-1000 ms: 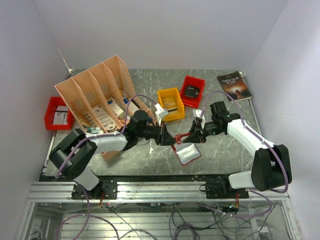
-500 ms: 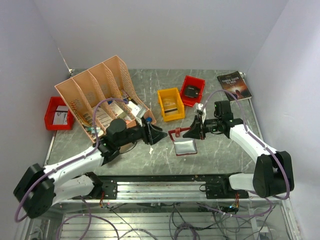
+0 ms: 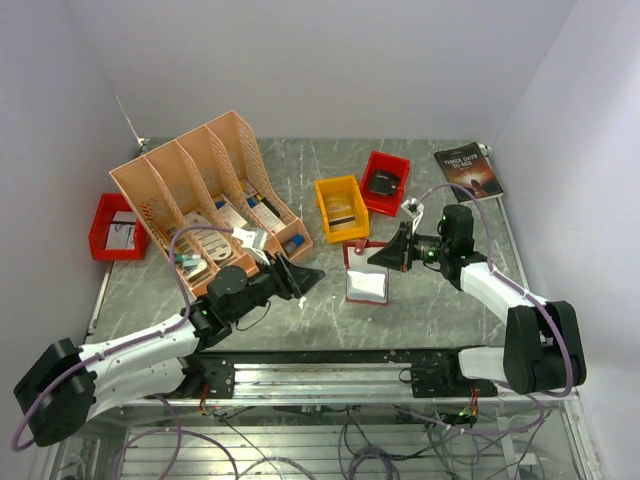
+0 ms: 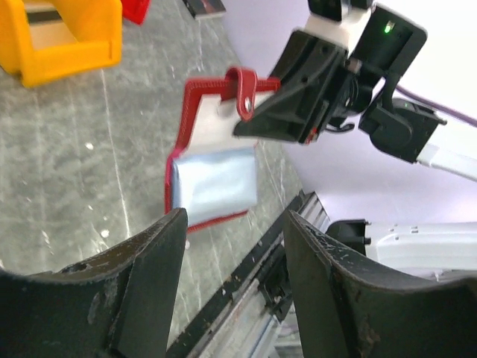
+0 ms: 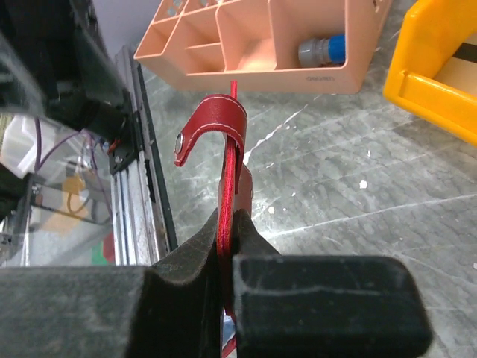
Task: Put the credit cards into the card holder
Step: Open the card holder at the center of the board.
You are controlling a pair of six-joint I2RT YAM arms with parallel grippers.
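- Our left fingers (image 4: 141, 298) stand apart, empty; we should take a card by its short edge;
- the card holder (image 3: 366, 284) hangs open in the air between the arms;
- our right fingers (image 5: 320, 298) clamp its red flap; we hold that steady;
- beyond, the yellow bin (image 3: 322, 205) seems to hold one of the credit cards (image 3: 341, 218).

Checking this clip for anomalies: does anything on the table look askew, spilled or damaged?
Nothing looks spilled or damaged. Only the small red leather-like card holder sits oddly: the right gripper is shut on one cover, holding it up, while the clear-pocket half hangs above the grey marbled table. The left gripper is open and empty.
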